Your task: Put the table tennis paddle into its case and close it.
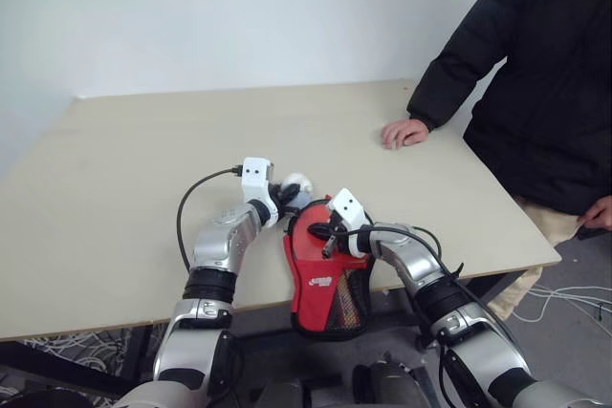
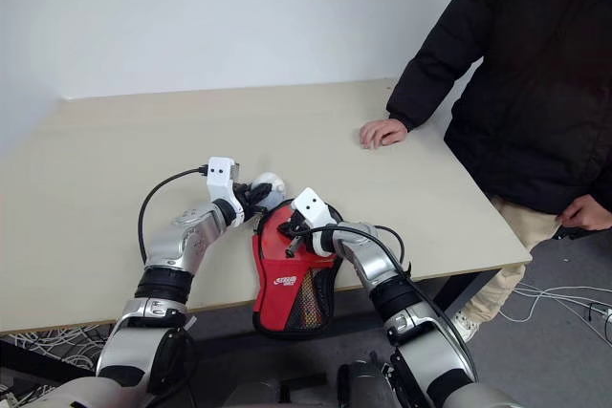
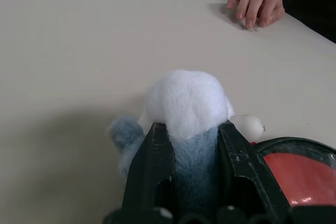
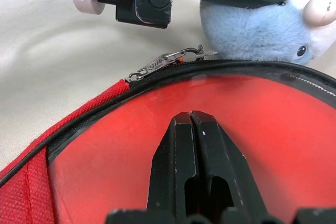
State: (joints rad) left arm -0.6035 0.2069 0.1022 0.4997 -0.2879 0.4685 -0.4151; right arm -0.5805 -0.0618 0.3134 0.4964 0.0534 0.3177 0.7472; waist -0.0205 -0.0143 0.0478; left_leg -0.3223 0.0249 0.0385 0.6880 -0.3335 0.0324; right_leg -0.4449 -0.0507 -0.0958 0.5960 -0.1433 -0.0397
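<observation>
Risk first: my right gripper (image 4: 191,116) has its fingers pressed together with nothing between them, lying on the red face in the case (image 1: 327,274), and the zip pull (image 4: 167,60) sits just beyond their tips, untouched. If I pull now with my left gripper, I judge the zip can move while my right holds down the case, which already hangs partly over the near edge of the table (image 1: 143,140) and could slip off. The table tennis paddle (image 4: 252,124) looks seated inside, its red face under a clear film right beneath my shut right fingers; handle not visible. Past that, my left gripper (image 3: 194,129) is clamped on a grey-white plush toy (image 3: 186,98), touching the case rim. It is the charm on the zip pull, to draw the zip by. Far side: a person's hand (image 1: 404,132) rests on the table.
</observation>
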